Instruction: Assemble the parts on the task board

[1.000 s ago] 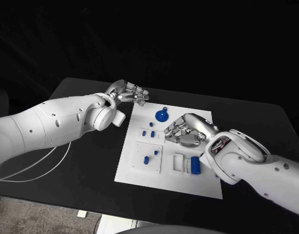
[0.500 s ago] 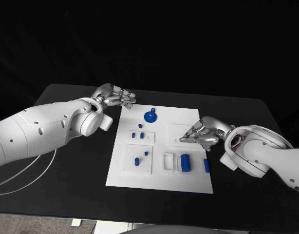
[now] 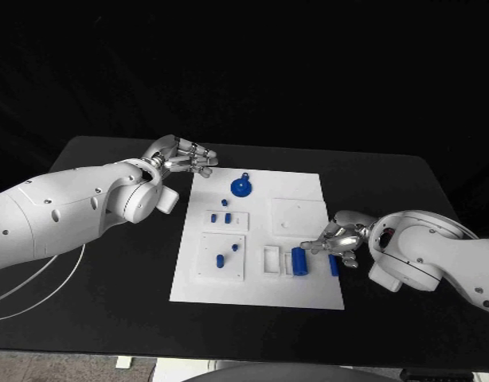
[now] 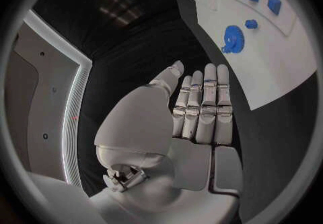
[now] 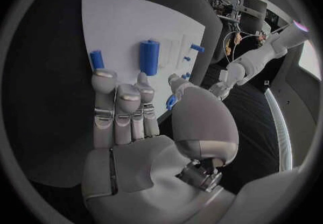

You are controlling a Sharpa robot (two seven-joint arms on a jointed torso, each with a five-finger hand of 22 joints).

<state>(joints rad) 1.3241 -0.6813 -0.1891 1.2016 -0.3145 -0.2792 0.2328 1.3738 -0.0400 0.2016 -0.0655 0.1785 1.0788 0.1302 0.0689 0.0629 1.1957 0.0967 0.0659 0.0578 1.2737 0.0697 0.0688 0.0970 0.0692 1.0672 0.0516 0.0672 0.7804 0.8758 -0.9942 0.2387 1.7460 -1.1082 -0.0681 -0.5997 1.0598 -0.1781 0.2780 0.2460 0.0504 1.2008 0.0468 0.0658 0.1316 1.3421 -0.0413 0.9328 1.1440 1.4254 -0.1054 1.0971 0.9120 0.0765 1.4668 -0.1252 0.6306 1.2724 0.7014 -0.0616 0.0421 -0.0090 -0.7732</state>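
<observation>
While we are working from the near edge of the task board [image 3: 216, 290] outward, we are keeping our right hand [image 3: 334, 243] low at its right side, fingers apart and gripping nothing, their tips hovering just beside a small blue cylinder [image 3: 334, 265] lying loose by the board's edge; we judge we are lining up on it because it is not yet seated. Just beside it, a larger blue cylinder [image 3: 299, 261] is lying next to a white rectangular slot [image 3: 271, 260], likely its place. Farther in, small blue pegs [image 3: 228, 253] are sitting in a square recess, and more pegs [image 3: 221, 216] beyond that. Near the far edge a blue gear [image 3: 241, 188] is resting on the white plate. Our left hand [image 3: 184, 156] is waiting off the far left corner over the black table [image 3: 107, 151], fingers loosely curled and holding nothing, probably parked clear so the right has room
</observation>
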